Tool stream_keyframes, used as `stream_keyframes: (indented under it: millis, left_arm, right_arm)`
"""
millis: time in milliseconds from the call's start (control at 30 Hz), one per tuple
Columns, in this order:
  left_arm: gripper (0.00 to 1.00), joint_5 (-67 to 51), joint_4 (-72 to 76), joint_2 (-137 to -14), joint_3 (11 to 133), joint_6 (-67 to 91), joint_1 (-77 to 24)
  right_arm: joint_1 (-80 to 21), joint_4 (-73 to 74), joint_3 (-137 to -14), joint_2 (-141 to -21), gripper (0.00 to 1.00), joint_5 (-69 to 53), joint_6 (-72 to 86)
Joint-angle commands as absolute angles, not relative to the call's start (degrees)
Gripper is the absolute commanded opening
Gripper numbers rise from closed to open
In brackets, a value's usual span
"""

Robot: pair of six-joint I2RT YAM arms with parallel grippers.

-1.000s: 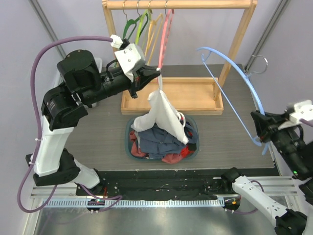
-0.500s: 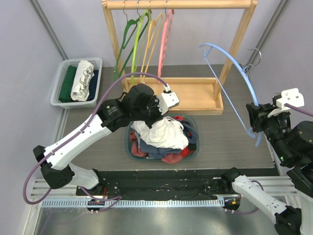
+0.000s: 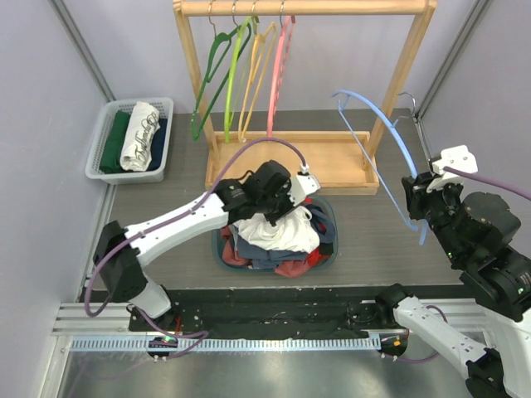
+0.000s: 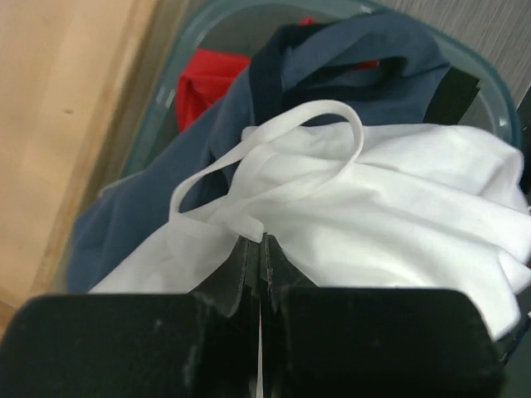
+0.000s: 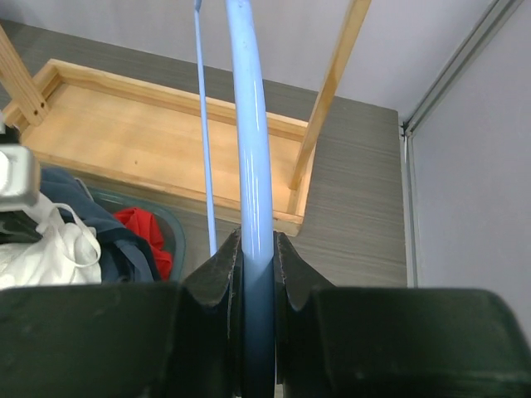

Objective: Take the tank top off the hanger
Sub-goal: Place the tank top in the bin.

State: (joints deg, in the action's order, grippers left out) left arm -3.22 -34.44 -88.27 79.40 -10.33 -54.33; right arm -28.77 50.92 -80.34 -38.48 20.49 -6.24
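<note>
Left arm is stretched out over the round teal laundry basket [image 3: 216,238] in the middle of the table. The left gripper [image 4: 259,249] has its jaws squeezed right together, pinching a bit of the white tank top [image 4: 398,207] where a strap loops out from the tips. The tank top is off the hanger, lying crumpled on top of the pile in that basket, over a navy garment [image 4: 332,50] with a red one [image 4: 207,83] peeking out on the far side.

Over on the right, the right gripper [image 5: 257,257] is clamped narrow around the arm of the light blue plastic hanger [image 5: 249,149]. The hanger is bare and held up in the air, to the right of the basket and well apart from the tank top, its hook end pointing off to the far side.

At the back, the wooden clothes rack [image 3: 299,8] has green, yellow and pink hangers [image 3: 249,66] on its rail. There's also a grey mesh basket [image 3: 98,148] of folded clothes at the far left
</note>
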Motion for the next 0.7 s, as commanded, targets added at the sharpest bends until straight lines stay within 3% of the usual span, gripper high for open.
stream_keyframes:
  millis: [0, 333, 433, 467, 533, 600, 667]
  left_arm:
    - [0.0, -5.4, -31.6, -93.2, 76.6, -8.4, -54.4]
    - [0.01, -4.1, -34.3, -103.4, 70.8, -9.8, -54.4]
    - [0.07, -5.8, -34.6, -104.6, 67.8, -8.7, -54.4]
    - [0.11, -5.8, -34.9, -104.9, 66.5, -9.1, -54.5]
    - [0.47, -4.6, -37.0, -105.6, 66.1, -9.1, -54.8]
    - [0.73, -1.8, -38.8, -105.5, 66.7, -8.5, -55.8]
    - [0.78, 3.1, -39.5, -103.7, 66.6, -7.7, -56.4]
  right_arm:
    - [-28.8, 42.8, -77.7, -38.0, 0.01, 24.5, -7.2]
    - [-28.8, 38.9, -70.9, -41.1, 0.01, 25.8, -7.7]
    - [-28.8, 38.4, -70.5, -42.4, 0.01, 25.1, -6.9]
    - [-28.8, 38.2, -70.4, -42.9, 0.01, 25.0, -6.8]
    - [-28.8, 38.1, -70.7, -43.2, 0.01, 25.0, -6.6]
    - [-28.8, 38.0, -71.2, -43.7, 0.01, 25.0, -6.6]
    - [-28.8, 38.0, -72.2, -44.0, 0.01, 24.7, -6.4]
